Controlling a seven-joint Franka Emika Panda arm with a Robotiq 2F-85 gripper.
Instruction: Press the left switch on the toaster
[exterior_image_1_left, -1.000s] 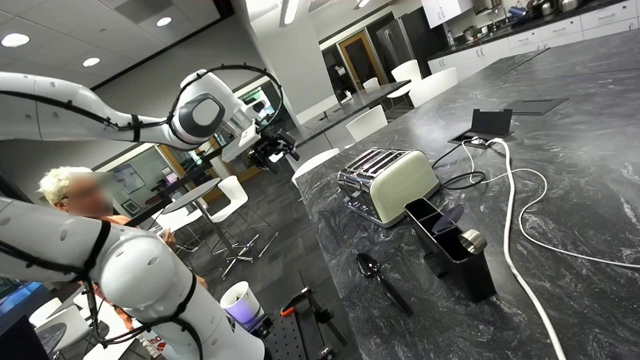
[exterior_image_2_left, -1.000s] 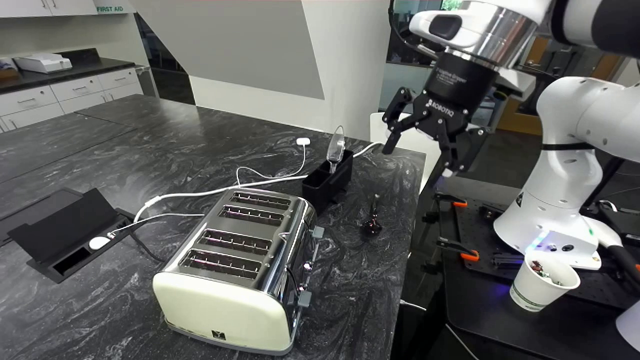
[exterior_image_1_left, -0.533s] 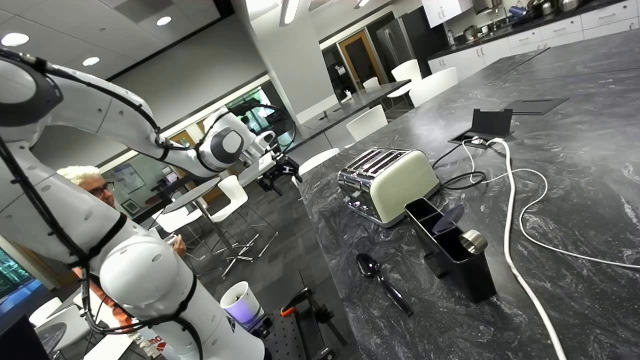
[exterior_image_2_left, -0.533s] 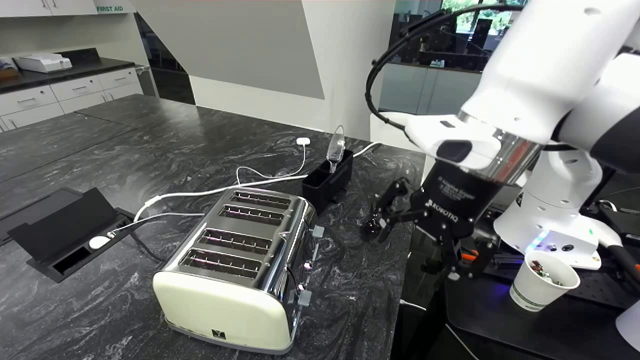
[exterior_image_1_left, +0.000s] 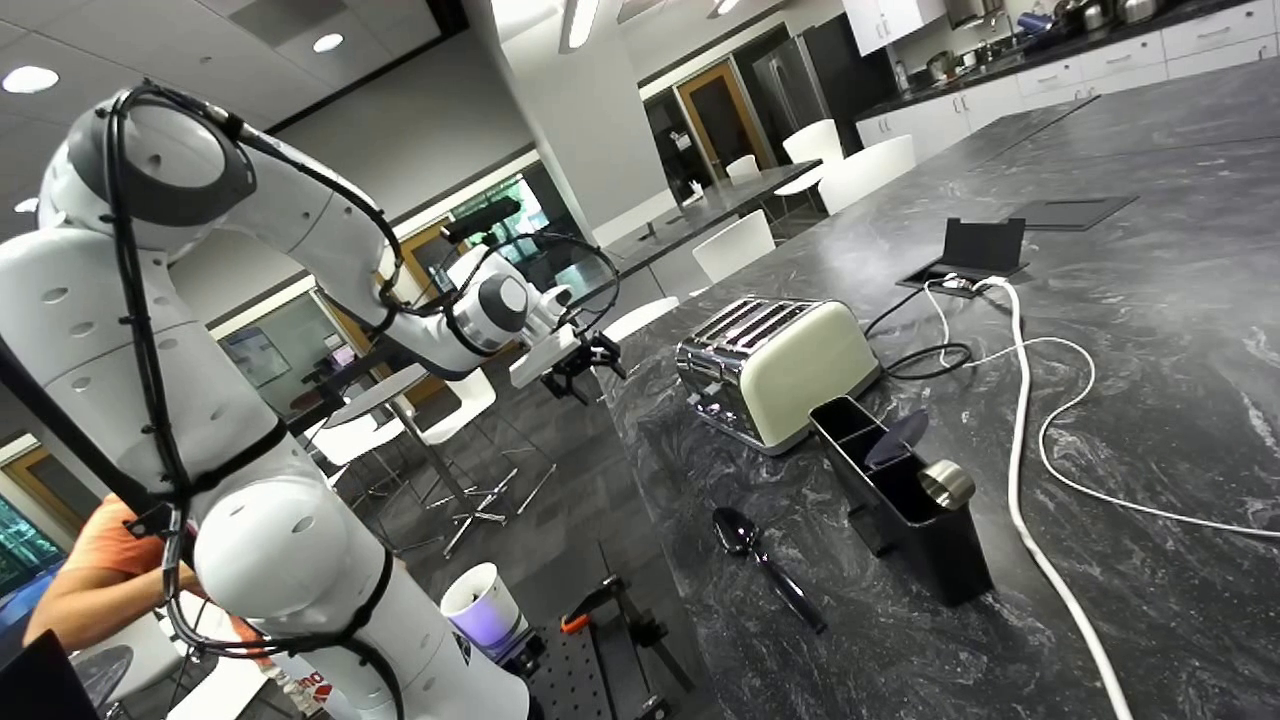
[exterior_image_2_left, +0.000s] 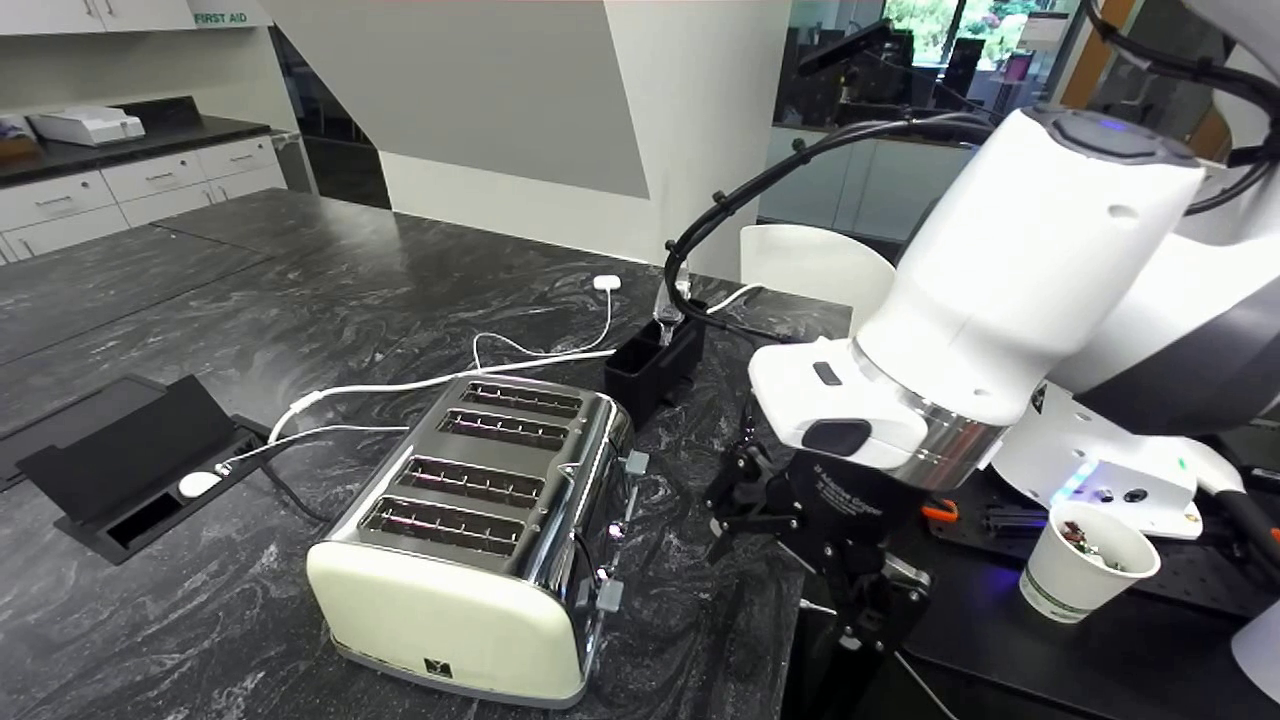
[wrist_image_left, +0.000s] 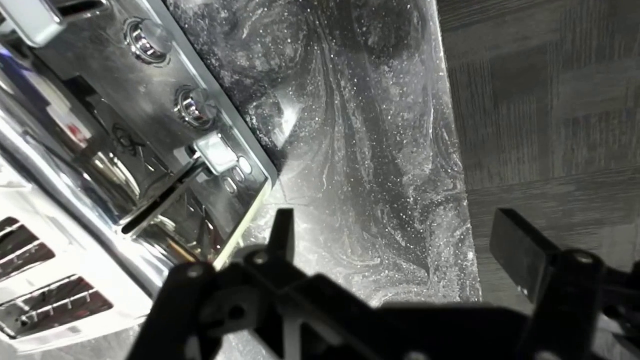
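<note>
Hanging by the edge of the table (wrist_image_left: 350, 150), the tool (wrist_image_left: 395, 227) is released, its two fingers (wrist_image_left: 283, 235) spread well apart. In the wrist view one shows against the grey marbled surface and its mate against the dark floor (wrist_image_left: 525, 125) past the edge. The toaster (exterior_image_2_left: 440, 610), cream at the ends with a shiny metal top, stands upright near the tool, to its left in the wrist view, and I see a gap between the two in both exterior views. Its nearest lever (wrist_image_left: 217, 152), pale and square, lies ahead and to the left of the tool, at the end of its slot away from the metal top; two round knobs (wrist_image_left: 196, 107) follow farther from the tool, then a second lever (wrist_image_left: 35, 22). A black caddy (exterior_image_1_left: 935, 555) stands just beside the toaster, farther from the tool, with utensils (exterior_image_1_left: 945, 484) in it. A black spoon (exterior_image_1_left: 738, 530) lies below and to the right of the tool in an exterior view. To the tool's right in an exterior view stands a paper cup (exterior_image_2_left: 1065, 580). Well to the tool's left, a person (exterior_image_1_left: 115, 545) in orange shows, partly hidden by the arm (exterior_image_1_left: 222, 400).
</note>
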